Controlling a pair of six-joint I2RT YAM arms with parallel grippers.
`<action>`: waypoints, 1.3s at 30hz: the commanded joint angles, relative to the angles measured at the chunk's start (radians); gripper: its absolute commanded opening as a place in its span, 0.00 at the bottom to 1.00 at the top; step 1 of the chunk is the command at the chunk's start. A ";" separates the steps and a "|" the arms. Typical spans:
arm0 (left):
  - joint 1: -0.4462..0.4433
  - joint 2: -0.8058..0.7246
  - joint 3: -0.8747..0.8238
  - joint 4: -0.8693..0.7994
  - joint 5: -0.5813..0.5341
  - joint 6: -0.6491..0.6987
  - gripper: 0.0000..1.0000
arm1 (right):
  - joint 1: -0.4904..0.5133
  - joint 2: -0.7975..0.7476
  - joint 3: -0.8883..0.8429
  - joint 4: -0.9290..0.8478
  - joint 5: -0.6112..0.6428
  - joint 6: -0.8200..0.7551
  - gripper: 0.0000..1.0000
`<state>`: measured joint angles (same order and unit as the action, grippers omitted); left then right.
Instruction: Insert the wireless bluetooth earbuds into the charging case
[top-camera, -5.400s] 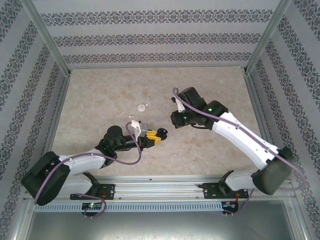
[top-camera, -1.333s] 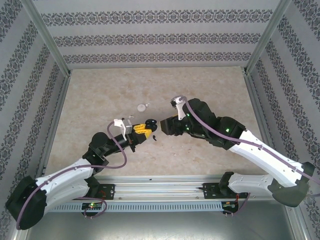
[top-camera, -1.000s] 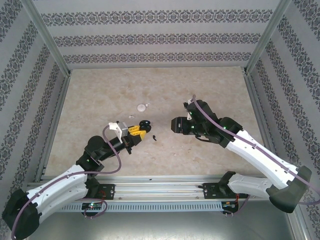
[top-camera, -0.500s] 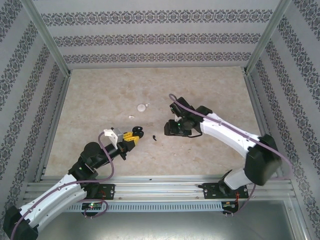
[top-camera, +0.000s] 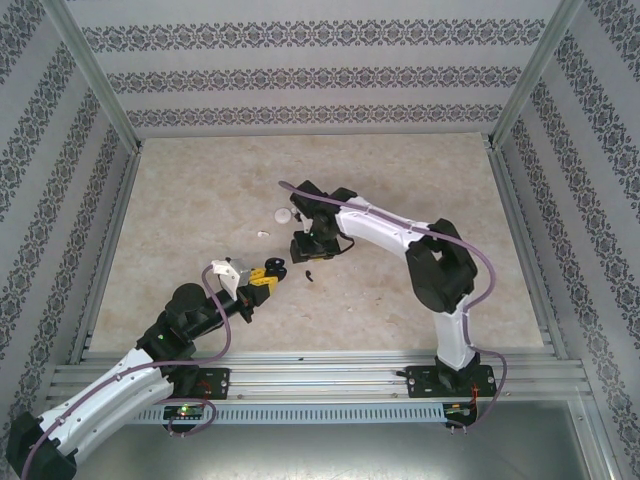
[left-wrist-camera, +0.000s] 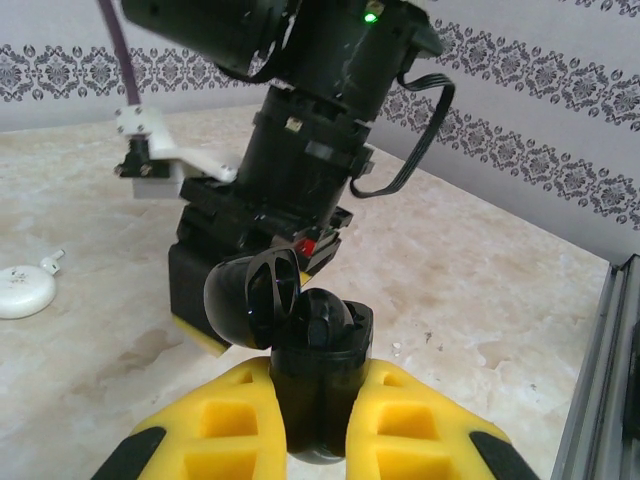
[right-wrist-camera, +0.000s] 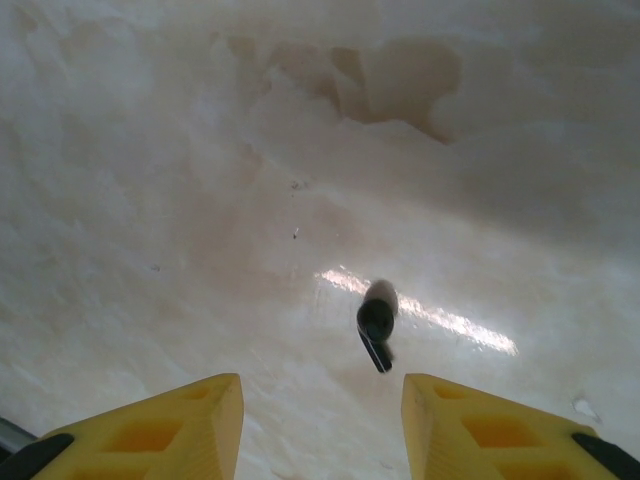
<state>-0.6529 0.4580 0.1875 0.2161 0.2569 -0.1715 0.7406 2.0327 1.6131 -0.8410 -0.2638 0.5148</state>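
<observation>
Black charging case (left-wrist-camera: 320, 380), lid open, is pinched in the left gripper (left-wrist-camera: 318, 440); contents unclear. Nearby the right gripper (right-wrist-camera: 320, 420) stands spread over a black earbud (right-wrist-camera: 375, 322) on the table (right-wrist-camera: 150, 150).

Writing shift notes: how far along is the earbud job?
Done: the left hand grips the black charging case, lid open. In hand: the open right hand hovers over a black earbud lying on the table. Left: picking it up and seating it; a white earbud lies loose.
</observation>
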 joint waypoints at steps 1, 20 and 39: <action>0.001 -0.013 0.003 -0.012 -0.013 0.024 0.00 | 0.011 0.039 0.042 -0.096 0.016 -0.057 0.45; 0.001 -0.037 0.008 -0.066 0.003 0.043 0.00 | 0.037 0.141 0.122 -0.116 0.057 -0.065 0.44; 0.001 -0.053 0.012 -0.093 -0.004 0.037 0.00 | 0.042 0.188 0.129 -0.137 0.071 -0.116 0.37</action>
<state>-0.6529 0.4187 0.1875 0.1337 0.2565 -0.1417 0.7753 2.1891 1.7283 -0.9520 -0.2157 0.4255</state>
